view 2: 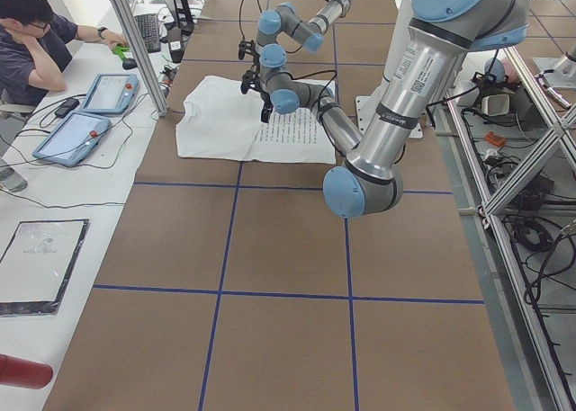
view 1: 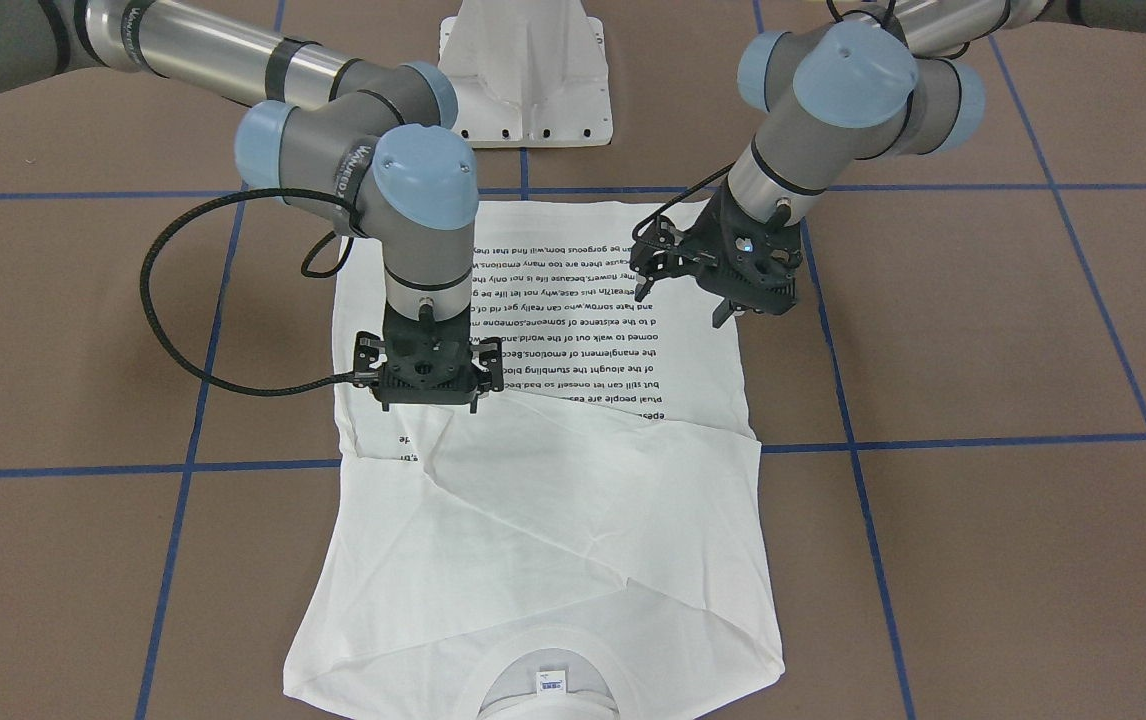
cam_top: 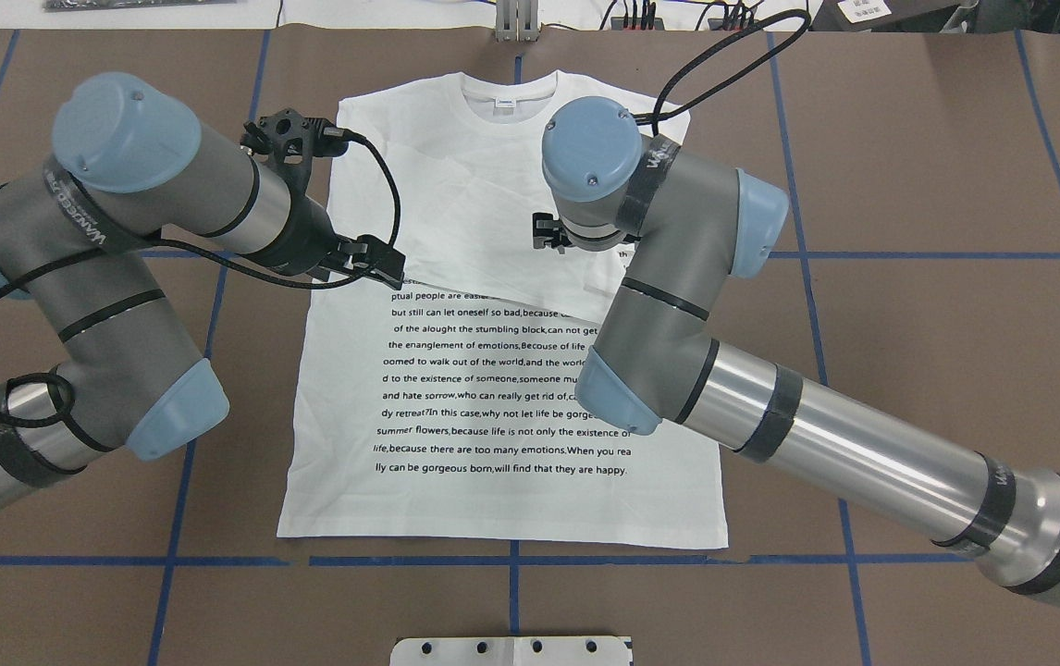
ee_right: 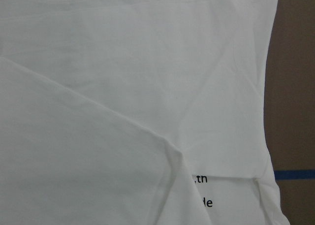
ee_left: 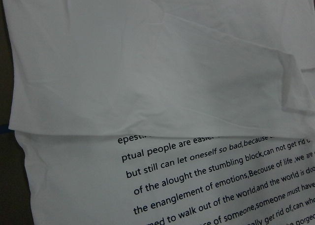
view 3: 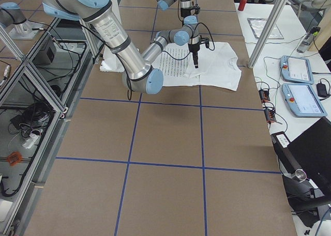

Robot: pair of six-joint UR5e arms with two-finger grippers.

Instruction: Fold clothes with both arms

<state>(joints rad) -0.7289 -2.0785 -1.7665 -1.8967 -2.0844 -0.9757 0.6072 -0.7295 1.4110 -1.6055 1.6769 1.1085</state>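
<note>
Overhead exterior: white shirt (cam_top: 493,504), sleeves folded in, lies on the desk (cam_top: 909,166); left arm (cam_top: 123,231) and right arm (cam_top: 678,268) hover above, jaws wide, empty.

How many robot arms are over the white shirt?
2. The left arm reaches the shirt from the overhead view's left; the right arm reaches over it from the right. No others show.

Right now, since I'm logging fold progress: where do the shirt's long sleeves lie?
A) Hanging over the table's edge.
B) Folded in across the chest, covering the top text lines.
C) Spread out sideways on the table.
B: both sleeves lie folded in over the upper part of the shirt, hiding the start of the printed text.
</note>
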